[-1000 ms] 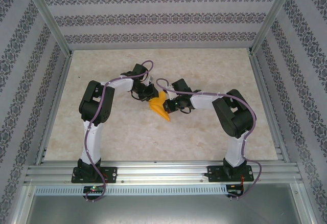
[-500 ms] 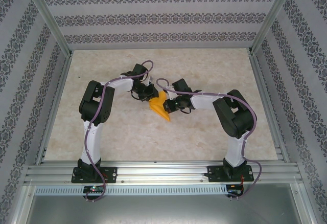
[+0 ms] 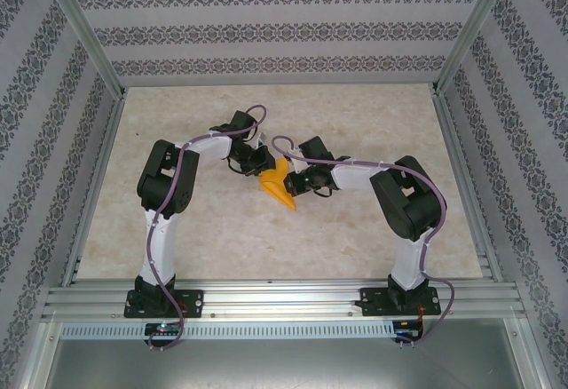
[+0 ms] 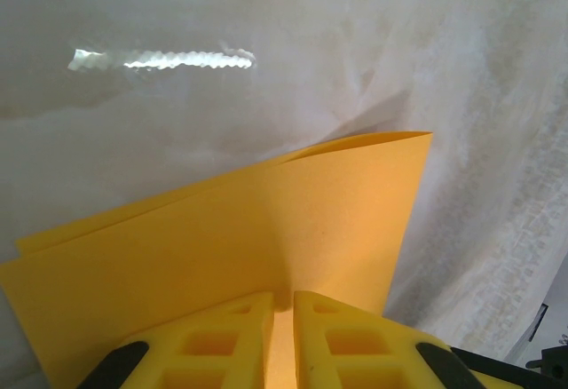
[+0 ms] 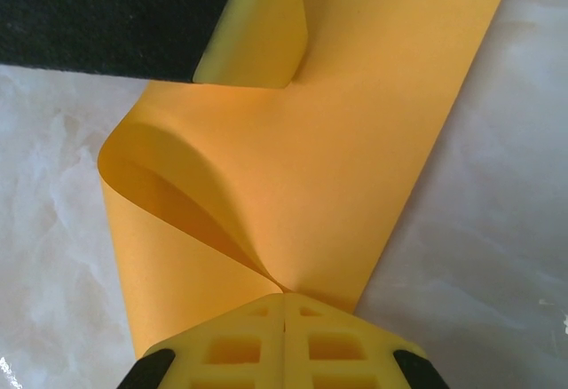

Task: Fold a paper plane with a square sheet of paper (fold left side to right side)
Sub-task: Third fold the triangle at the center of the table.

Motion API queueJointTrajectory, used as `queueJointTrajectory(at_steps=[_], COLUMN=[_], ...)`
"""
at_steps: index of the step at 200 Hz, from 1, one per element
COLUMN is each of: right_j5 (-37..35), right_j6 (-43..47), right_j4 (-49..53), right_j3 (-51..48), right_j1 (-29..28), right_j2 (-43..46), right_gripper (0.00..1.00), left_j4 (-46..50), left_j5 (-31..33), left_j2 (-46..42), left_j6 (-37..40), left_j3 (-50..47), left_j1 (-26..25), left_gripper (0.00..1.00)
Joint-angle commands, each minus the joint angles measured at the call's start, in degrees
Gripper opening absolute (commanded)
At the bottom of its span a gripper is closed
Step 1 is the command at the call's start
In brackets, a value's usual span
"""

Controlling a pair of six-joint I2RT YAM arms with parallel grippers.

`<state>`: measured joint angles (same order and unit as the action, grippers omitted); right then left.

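Observation:
The orange sheet of paper (image 3: 281, 187) rests doubled over between both grippers on the middle of the table. My left gripper (image 3: 264, 174) is shut on its upper left part; in the left wrist view the paper (image 4: 266, 229) runs through the narrow slit between the yellow fingers (image 4: 283, 298). My right gripper (image 3: 294, 185) is shut on the right side. In the right wrist view its fingers (image 5: 284, 296) pinch the point where two layers of the paper (image 5: 355, 123) meet, with a loose rounded bend to the left. The far corner curls by the dark body of the left arm (image 5: 106, 7).
The pale marbled tabletop (image 3: 373, 114) spreads all round the arms. Aluminium rails (image 3: 266, 300) run along the near edge and posts stand at the corners. Patterned walls (image 3: 266, 34) enclose the back and sides.

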<state>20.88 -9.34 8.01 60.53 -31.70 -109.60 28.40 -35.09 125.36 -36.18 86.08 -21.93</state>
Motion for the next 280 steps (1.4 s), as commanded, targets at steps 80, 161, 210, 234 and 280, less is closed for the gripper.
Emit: queueJointTrajectory(at_steps=[80, 161, 210, 234, 280], right_j5=[-1.5, 0.1, 0.3, 0.3, 0.2], right_j6=[0.9, 1.2, 1.7, 1.9, 2.3], right_j4=[4.4, 5.4, 5.6, 5.6, 5.7], right_j3=[2.4, 0.8, 0.8, 0.8, 1.1], right_j1=[0.6, 0.4, 0.4, 0.3, 0.1], right_j2=[-3.8, -4.1, -3.9, -3.9, -4.4], right_gripper=[0.02, 0.02, 0.02, 0.02, 0.02], left_j4=[2.8, 11.1, 9.1, 1.5, -8.4], left_j5=[2.9, 0.8, -3.2, -7.0, -9.6], left_j2=[2.2, -1.0, -5.2, -9.8, -14.5], left_j6=[1.9, 5.5, 4.4, 0.9, -4.9], left_j3=[-0.8, 9.7, 7.0, -3.0, -12.9], left_j1=[-0.6, 2.2, 3.1, 2.4, -1.3], left_gripper=[0.19, 0.34, 0.30, 0.23, 0.20])
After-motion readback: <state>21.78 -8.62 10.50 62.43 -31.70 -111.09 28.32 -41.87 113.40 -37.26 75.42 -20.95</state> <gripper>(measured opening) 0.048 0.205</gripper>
